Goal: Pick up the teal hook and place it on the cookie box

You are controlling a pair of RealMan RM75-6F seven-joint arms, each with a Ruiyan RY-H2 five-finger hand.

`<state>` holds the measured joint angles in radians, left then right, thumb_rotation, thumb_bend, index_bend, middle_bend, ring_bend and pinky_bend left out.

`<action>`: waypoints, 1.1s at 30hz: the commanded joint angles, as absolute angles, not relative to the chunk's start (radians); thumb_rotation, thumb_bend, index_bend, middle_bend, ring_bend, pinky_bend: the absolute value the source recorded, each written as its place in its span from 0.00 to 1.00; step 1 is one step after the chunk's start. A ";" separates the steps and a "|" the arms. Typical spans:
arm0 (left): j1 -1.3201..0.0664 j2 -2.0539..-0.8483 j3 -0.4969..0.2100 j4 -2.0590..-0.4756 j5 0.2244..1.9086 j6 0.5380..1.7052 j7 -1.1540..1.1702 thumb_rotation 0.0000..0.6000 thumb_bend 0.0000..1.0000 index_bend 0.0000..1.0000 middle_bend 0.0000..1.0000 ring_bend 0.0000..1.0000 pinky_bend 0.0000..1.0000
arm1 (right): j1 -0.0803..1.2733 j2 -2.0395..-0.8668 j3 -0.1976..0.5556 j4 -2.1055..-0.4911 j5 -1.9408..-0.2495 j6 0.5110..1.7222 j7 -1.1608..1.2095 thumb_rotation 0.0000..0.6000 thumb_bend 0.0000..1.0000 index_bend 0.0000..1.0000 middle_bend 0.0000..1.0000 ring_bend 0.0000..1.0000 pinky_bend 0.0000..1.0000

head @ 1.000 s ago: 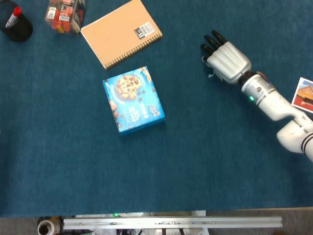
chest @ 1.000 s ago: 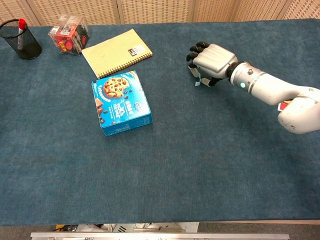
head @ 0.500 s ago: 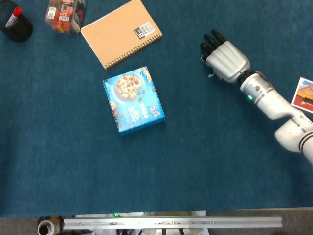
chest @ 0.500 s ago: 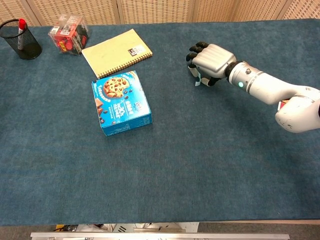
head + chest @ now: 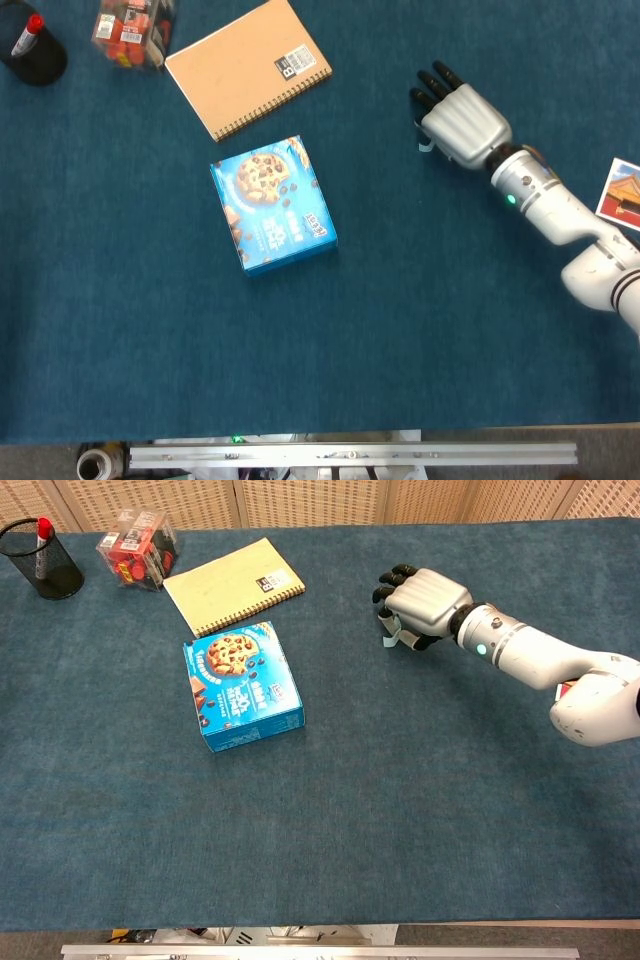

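The teal hook [image 5: 425, 146] [image 5: 391, 639] shows only as a small pale teal sliver under the curled fingers of my right hand [image 5: 460, 122] [image 5: 424, 602], right of the middle, toward the back of the blue cloth. The fingers are closing around the hook, and most of it is hidden by the hand. The blue cookie box [image 5: 272, 205] [image 5: 240, 686] lies flat near the middle of the table, well to the left of the hand. My left hand is in neither view.
A tan spiral notebook [image 5: 248, 66] [image 5: 233, 584] lies behind the cookie box. A black mesh pen cup [image 5: 32, 55] [image 5: 42, 558] and a clear box of red items [image 5: 132, 32] [image 5: 138, 548] stand at the far left. A picture card [image 5: 622, 192] lies by the right forearm.
My right hand has stayed in place, and the teal sliver beneath its fingers has shifted slightly. The cookie box has stayed put.
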<state>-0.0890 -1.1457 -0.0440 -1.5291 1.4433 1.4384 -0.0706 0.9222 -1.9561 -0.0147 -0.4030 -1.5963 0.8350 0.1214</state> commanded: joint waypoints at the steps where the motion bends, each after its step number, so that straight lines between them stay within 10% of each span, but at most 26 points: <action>1: -0.089 -1.145 -0.044 -1.530 1.443 1.438 -0.070 1.00 0.21 0.00 0.05 0.08 0.07 | 0.922 -1.946 -0.009 -0.417 -1.595 0.854 0.129 1.00 0.45 0.55 0.20 0.00 0.00; 13: -0.092 -1.138 -0.037 -1.552 1.469 1.445 -0.050 1.00 0.21 0.00 0.05 0.08 0.07 | 0.952 -1.792 0.082 -0.770 -1.578 1.028 0.044 1.00 0.45 0.55 0.20 0.00 0.00; 33: -0.066 -1.138 -0.010 -1.594 1.489 1.470 -0.031 1.00 0.21 0.00 0.05 0.08 0.07 | 1.012 -1.833 0.195 -1.104 -1.397 0.863 -0.210 1.00 0.44 0.55 0.20 0.00 0.00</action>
<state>-0.0666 -1.1373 -0.0107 -1.5949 1.4892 1.4706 -0.0303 1.0034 -1.8220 0.1876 -1.1045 -1.4062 0.8740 -0.1992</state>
